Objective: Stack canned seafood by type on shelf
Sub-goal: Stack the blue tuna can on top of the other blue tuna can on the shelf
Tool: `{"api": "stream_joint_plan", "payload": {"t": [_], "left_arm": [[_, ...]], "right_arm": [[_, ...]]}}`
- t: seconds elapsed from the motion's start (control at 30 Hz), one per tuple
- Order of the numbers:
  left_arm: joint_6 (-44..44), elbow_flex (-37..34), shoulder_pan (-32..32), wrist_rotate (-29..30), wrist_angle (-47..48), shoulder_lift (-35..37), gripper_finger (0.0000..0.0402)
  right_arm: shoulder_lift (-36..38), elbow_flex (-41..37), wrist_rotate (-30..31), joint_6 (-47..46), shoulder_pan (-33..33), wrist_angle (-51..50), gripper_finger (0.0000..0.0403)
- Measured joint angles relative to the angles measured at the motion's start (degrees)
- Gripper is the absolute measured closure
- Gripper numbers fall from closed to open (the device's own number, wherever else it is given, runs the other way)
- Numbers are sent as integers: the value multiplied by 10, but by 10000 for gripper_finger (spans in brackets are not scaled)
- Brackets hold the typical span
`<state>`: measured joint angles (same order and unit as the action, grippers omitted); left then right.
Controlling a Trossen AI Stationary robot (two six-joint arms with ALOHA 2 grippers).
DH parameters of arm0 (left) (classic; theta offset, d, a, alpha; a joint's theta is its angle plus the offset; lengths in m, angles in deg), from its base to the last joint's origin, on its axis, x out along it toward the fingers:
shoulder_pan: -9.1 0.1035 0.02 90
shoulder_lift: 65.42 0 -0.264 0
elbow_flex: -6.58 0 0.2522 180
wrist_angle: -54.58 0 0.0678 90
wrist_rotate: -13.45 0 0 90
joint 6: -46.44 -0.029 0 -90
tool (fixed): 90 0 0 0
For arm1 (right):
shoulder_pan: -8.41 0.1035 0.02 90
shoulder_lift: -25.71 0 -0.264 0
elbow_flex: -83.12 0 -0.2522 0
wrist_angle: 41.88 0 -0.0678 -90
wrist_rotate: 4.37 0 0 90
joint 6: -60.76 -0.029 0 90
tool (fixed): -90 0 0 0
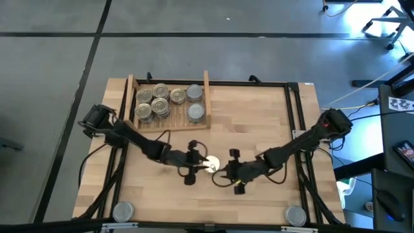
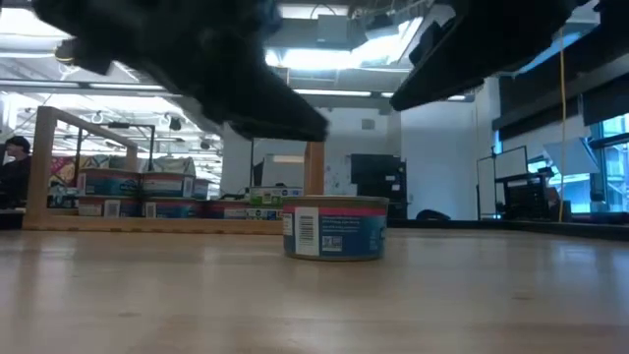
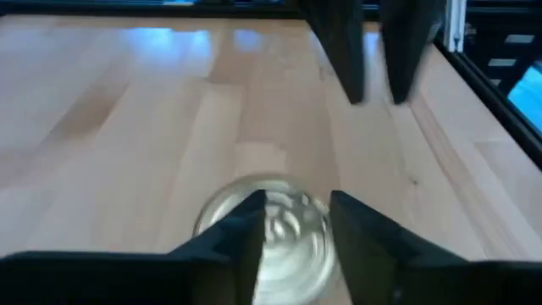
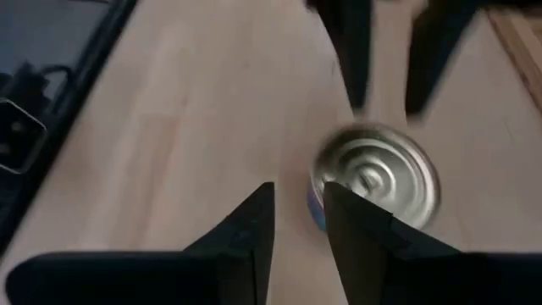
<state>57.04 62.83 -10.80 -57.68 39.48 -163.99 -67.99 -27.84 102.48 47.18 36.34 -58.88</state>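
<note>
- A single can [image 1: 211,164] is stood upright near the middle of the table [image 1: 259,116], apart from the shelf [image 1: 169,103] at the far left corner, where more than seven cans [image 1: 169,102] are kept.
- The left gripper [image 1: 202,162] is held just over the can, its fingers [image 3: 246,241] slightly parted and nothing gripped.
- The right gripper [image 1: 222,172] is poised just beside the can, narrowly parted and empty.
- Two more cans [image 1: 123,211] are seen at the near corners.
</note>
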Motion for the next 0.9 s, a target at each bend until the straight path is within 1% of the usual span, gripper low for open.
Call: {"api": "stream_joint_plan", "payload": {"t": [0.07, 0.13, 0.2, 0.27, 0.37, 0.47, 0.6, 0.7, 0.8, 0.9], "left_arm": [[-14, 23, 16, -33, 0, -23, 303], [-23, 30, 30, -63, 4, -41, 340], [-31, 32, 40, -74, 6, -55, 374], [-37, 32, 47, -75, 8, -64, 394], [-52, 32, 58, -77, 3, -80, 391], [-67, 32, 69, -103, -14, -101, 387], [-57, 34, 85, -139, -41, -132, 398], [-43, 31, 98, -161, -79, -157, 397], [-11, 19, 117, -194, -148, -182, 399], [29, 5, 136, -227, -207, -199, 399]], "right_arm": [[-1, 0, 3, 1, 7, 12, 297], [-7, 0, -6, -4, 6, 38, 297], [-12, 1, -9, -15, 5, 41, 296], [-24, 1, 2, -17, 5, 43, 288], [-47, 0, 9, -17, 5, 57, 257], [-68, 1, 39, -11, 5, 76, 208], [-87, 1, 99, 47, 6, 76, 132], [-94, 1, 103, 105, 6, 77, 86], [-104, 1, 95, 150, 6, 75, 55], [-110, 1, 94, 188, 6, 68, 42]]}}
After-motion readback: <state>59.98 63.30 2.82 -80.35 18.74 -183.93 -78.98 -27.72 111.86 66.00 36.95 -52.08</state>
